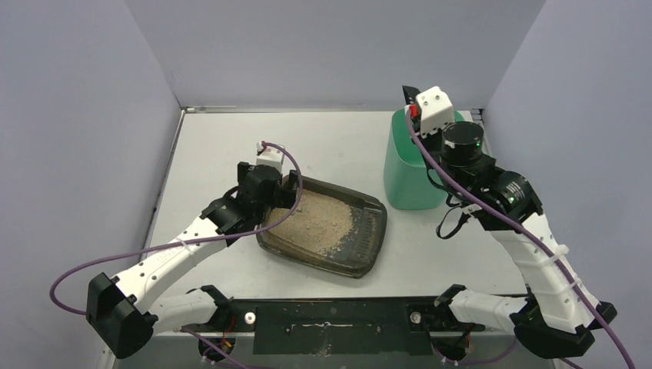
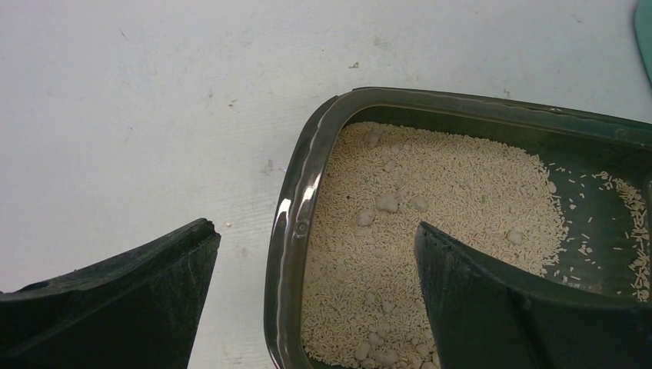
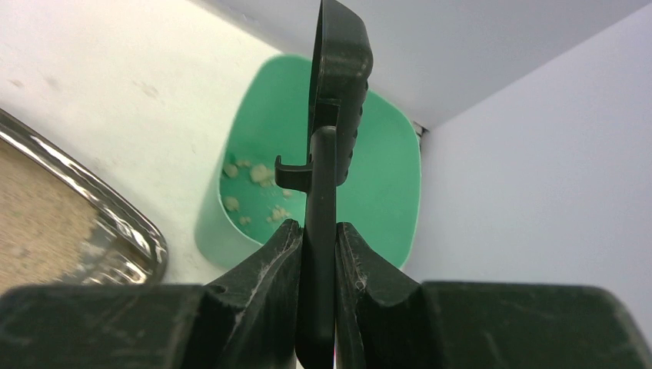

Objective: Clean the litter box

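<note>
**Litter box** (image 1: 374, 223): a shallow, dark, glossy plastic tray with rounded corners and a wide rim, lying at the centre of the white, lightly scuffed surface (image 1: 207, 146). Beige granules (image 2: 430, 192) mixed with paler rounded clumps are banked toward its left end, and the right end shows bare floor. **Mint-green bin** (image 1: 404, 181): smooth-walled, standing just right of the tray, with a few clumps on its bottom. **Left arm** (image 1: 169, 257): reaches low and forward. The left jaws are open and straddle the tray's left rim, one finger outside and one over the granules. **Right arm** (image 1: 530, 246): raised, wrist above the bin. The right jaws are clamped on the black scoop (image 3: 336, 100).
</note>
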`<state>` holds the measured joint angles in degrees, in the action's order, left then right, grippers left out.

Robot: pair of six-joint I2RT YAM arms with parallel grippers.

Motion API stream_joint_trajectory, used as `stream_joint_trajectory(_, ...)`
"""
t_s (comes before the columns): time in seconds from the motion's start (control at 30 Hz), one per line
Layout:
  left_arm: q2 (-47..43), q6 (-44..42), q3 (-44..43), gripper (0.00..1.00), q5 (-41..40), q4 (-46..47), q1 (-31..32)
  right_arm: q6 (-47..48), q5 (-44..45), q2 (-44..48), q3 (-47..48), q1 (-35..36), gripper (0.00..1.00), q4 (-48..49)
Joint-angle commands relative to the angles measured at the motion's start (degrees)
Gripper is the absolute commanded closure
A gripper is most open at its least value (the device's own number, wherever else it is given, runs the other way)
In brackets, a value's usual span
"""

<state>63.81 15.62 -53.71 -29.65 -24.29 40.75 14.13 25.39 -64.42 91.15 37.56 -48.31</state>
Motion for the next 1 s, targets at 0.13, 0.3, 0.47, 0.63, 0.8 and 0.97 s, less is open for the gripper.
stream_joint_trajectory(0.13,1.9,1.1,-2.0,0.03,-0.7,-1.1,-0.4,-9.2,-16.3,3.4,3.2,0.3,1.0,11.3)
stream_joint_trajectory(0.3,3.3,3.5,-2.5,0.03,-2.0,-3.1,-0.3,-14.9,-24.7,3.3,-0.1,0.3,1.0,14.5)
stream_joint_trajectory(0.47,4.6,6.6,-2.0,0.03,-2.8,-5.6,-0.5,-19.6,-30.1,2.8,-4.1,0.2,1.0,15.0)
stream_joint_trajectory(0.63,5.8,9.0,-0.9,0.03,-0.1,-7.0,-3.0,-23.6,-34.0,2.0,-9.1,0.2,1.0,14.2)
stream_joint_trajectory(0.8,7.3,11.0,1.1,0.08,5.2,-6.3,-6.3,-25.0,-38.4,0.8,-12.7,0.1,1.0,12.8)
stream_joint_trajectory(0.97,10.4,11.6,1.2,0.14,6.5,-6.1,-7.2,-26.8,-41.8,0.0,-16.5,-0.7,1.0,10.7)
